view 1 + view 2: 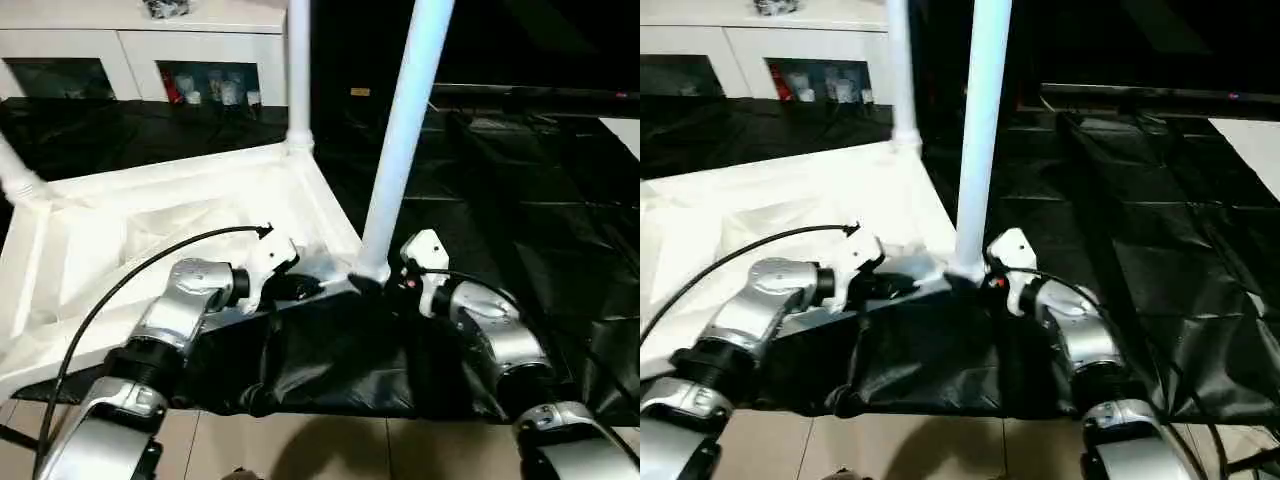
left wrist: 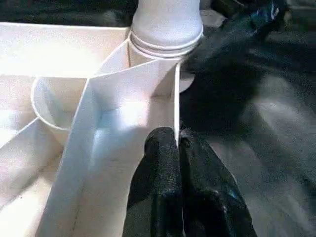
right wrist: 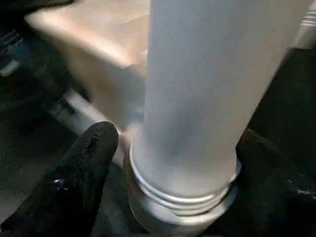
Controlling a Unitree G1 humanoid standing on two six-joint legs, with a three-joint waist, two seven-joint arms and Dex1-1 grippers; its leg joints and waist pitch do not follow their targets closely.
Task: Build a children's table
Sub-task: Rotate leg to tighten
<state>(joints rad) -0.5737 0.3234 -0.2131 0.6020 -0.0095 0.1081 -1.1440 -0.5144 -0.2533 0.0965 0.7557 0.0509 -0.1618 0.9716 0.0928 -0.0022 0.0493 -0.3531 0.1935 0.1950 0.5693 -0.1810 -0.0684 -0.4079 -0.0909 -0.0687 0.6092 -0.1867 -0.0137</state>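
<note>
Children's table [image 1: 150,215]: white moulded plastic, lying upside down on the black-covered work table [image 1: 520,210], its ribbed underside facing up, thin straight rim walls meeting at rounded corner sockets. Left-hand item, left gripper [image 2: 178,163]: two black, finely textured fingers pressed together on the thin white rim wall [image 2: 176,106] of the table top, pinching that edge just short of the near corner socket. Silver, smooth-jointed forearm with a black cable arching over it. Far legs: one at the left edge [image 1: 15,178] leaning outward, one at the far corner [image 1: 298,70] standing upright. Near leg [image 1: 400,140]: smooth tapered tube, glossy, long axis close to vertical and tilted slightly rightward toward the top, flared ringed end [image 3: 180,190] seated at the near corner socket. Right-hand item, right gripper [image 3: 182,163]: black fingers [image 3: 81,173] spread either side of that leg's base, one on each flank, not yet closed around the tube. Work table cover: black, crinkled, shiny sheet.
</note>
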